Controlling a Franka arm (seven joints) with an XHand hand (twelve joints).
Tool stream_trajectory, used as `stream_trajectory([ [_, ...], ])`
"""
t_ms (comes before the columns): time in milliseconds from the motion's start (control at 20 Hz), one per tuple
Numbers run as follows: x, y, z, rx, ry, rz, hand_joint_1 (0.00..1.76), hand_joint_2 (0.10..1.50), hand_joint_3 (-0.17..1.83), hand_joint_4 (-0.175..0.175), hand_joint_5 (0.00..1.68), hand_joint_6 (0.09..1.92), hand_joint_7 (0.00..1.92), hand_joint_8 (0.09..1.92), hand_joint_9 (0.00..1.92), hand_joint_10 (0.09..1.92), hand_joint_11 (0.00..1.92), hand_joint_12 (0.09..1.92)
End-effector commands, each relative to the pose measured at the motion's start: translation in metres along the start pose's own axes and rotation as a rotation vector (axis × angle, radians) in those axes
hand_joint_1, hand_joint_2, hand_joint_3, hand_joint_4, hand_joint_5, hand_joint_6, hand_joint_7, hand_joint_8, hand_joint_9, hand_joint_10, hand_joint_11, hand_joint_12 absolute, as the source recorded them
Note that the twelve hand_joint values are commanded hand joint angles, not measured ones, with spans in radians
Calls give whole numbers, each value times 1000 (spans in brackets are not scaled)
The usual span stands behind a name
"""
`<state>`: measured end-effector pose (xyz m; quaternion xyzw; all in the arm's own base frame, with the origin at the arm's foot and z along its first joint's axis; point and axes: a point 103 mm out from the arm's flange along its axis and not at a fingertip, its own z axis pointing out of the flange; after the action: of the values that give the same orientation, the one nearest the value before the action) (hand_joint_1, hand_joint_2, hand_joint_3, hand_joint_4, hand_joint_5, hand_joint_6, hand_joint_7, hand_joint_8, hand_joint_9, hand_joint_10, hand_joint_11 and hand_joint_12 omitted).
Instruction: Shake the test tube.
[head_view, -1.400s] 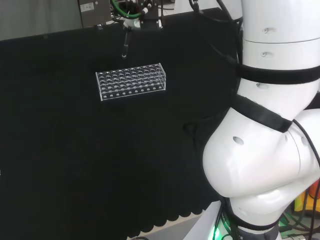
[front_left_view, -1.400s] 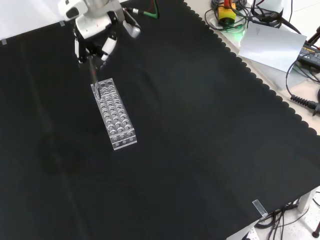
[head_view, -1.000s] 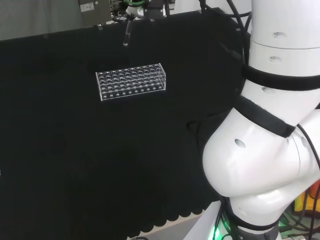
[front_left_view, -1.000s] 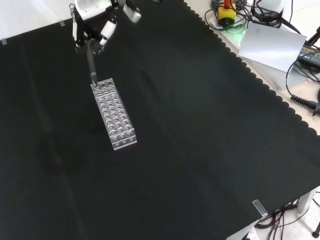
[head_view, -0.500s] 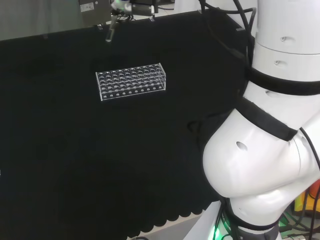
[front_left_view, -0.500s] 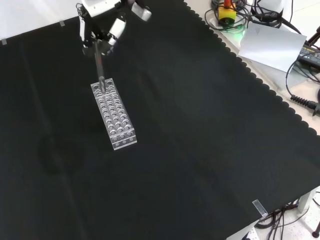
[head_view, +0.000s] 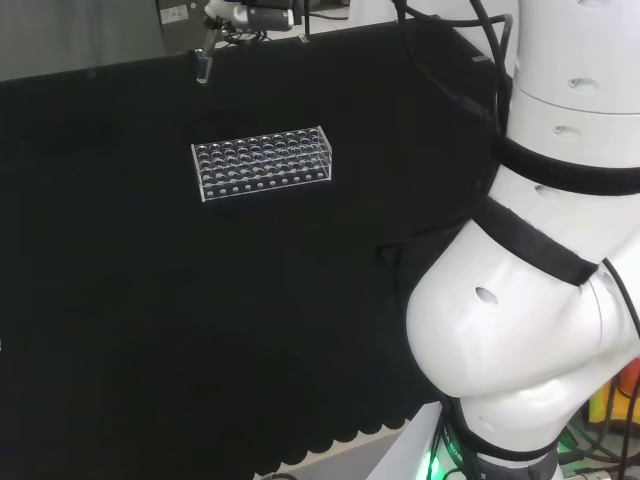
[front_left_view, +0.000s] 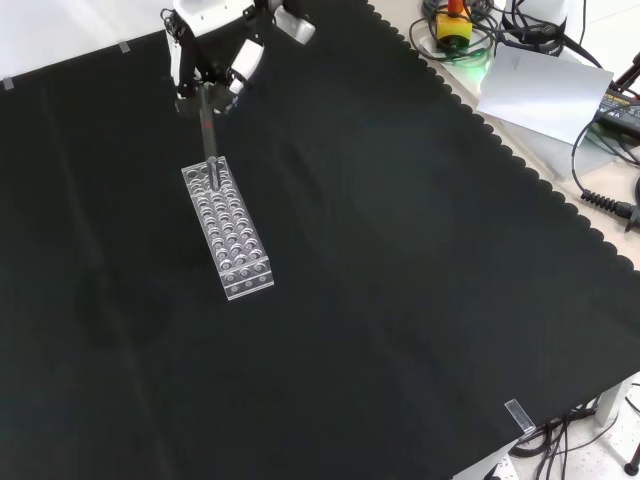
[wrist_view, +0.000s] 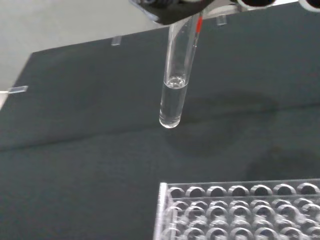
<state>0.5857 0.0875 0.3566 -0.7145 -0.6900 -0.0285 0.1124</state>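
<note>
A clear test tube (wrist_view: 175, 85) with a little clear liquid at its bottom and a red mark near its top hangs from my hand (front_left_view: 208, 52), whose fingertips (wrist_view: 167, 11) pinch its upper end. In the head view the tube (head_view: 203, 66) hangs at the far edge of the cloth, left of and beyond the rack, with the hand (head_view: 248, 12) above it at the view's top. In the front view the tube (front_left_view: 207, 130) slants down towards the rack's far end. It hangs in the air above the clear plastic rack (head_view: 262, 163).
The clear rack (front_left_view: 228, 228) with several rows of holes stands on the black cloth; no tubes show in it. The arm's white links (head_view: 540, 300) take up the head view's right. Cables and a white sheet (front_left_view: 545, 85) lie beyond the cloth's scalloped edge.
The hand has risen and swung the tube to the left in the head view, towards the rack's left end. In the front view the tube has shifted slightly right.
</note>
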Motion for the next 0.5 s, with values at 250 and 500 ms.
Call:
stream_trajectory([
  [250, -123, -28, -8, -1, -145, 245, 1235, 1032, -175, -175, 1451, 193, 1762, 466, 1715, 517, 1317, 795],
  [500, -171, -38, -25, -16, -237, 334, 1235, 1032, -175, -175, 1452, 190, 1764, 465, 1714, 518, 1316, 795],
])
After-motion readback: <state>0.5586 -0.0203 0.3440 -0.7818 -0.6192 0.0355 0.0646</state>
